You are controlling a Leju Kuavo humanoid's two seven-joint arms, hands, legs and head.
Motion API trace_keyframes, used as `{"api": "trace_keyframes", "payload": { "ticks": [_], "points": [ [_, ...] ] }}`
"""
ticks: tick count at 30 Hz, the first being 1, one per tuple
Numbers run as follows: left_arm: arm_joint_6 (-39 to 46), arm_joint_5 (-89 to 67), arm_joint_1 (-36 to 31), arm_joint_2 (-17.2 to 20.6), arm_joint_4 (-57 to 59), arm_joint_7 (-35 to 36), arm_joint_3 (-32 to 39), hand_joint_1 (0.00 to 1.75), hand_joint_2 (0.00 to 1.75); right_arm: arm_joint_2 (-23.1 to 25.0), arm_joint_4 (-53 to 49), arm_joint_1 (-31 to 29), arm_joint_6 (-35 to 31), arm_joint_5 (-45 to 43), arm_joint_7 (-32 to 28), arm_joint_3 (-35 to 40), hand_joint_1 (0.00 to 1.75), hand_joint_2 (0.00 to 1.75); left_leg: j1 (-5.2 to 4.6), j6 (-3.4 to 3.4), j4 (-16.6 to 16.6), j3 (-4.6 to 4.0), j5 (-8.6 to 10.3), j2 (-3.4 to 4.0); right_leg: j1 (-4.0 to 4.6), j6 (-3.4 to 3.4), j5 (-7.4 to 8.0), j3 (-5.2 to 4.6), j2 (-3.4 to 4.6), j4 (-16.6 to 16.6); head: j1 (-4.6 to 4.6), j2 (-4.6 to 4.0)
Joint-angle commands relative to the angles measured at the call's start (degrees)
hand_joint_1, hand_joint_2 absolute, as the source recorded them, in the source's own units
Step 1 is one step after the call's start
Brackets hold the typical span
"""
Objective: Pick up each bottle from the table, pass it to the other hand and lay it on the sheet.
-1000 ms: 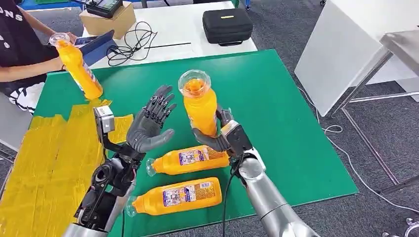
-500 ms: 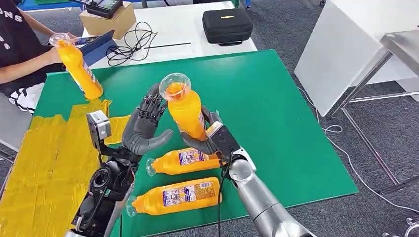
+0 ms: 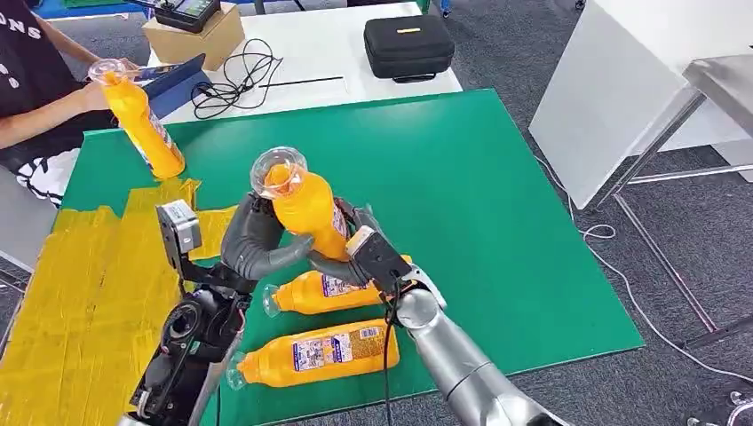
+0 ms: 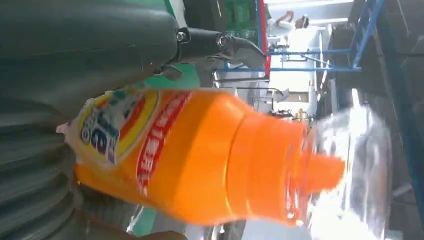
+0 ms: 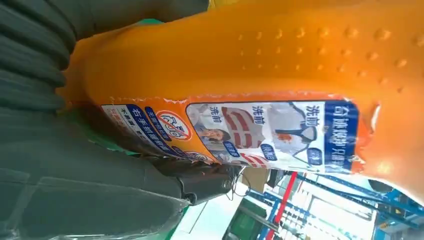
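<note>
Person's hand (image 3: 93, 96) holds far bottle (image 3: 142, 115) upright.

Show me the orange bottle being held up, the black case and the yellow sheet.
held orange bottle (image 3: 306, 213), head view, on its orange body.
black case (image 3: 408, 44), head view, on its lid.
yellow sheet (image 3: 89, 293), head view, on a bare part.

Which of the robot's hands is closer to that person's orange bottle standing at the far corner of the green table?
Left. The left hand sits nearer the person's bottle; the right hand, gripping the raised bottle, lies beyond it.
</note>
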Motion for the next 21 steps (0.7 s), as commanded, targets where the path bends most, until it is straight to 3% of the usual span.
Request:
{"api": "trace_keyframes", "payload": {
  "ticks": [1,10,21],
  "points": [
    [-0.45,-0.05,-1.1,1.01,1.73,-0.07,-2.62,0.0,1.75,-0.6,5.92,-4.21,-0.34,-0.41,-0.31,1.84,1.75,1.75,0.07,-0.14,0.02,0.38,-0.18,0.16,0.09,-0.1,-0.14,0.38,0.05,-0.02,0.0,0.0],
    [0.67,-2.54,-1.36,0.47,0.8,-0.31,-6.56,0.0,1.75,0.54,7.85,-5.91,0.4,-0.49,-0.29,4.5,1.75,1.75,0.06,-0.12,0.07,0.31,-0.19,0.15,0.08,-0.08,-0.15,0.3,0.05,0.03,0.0,0.0],
    [1.38,-2.3,-1.66,0.53,0.74,-0.36,-6.52,0.0,1.75,0.98,9.44,-6.69,0.84,-0.29,0.05,6.15,1.75,1.75,0.07,-0.14,0.07,0.32,-0.2,0.14,0.09,-0.1,-0.16,0.32,0.03,0.03,-0.02,0.0]
  ]
}}
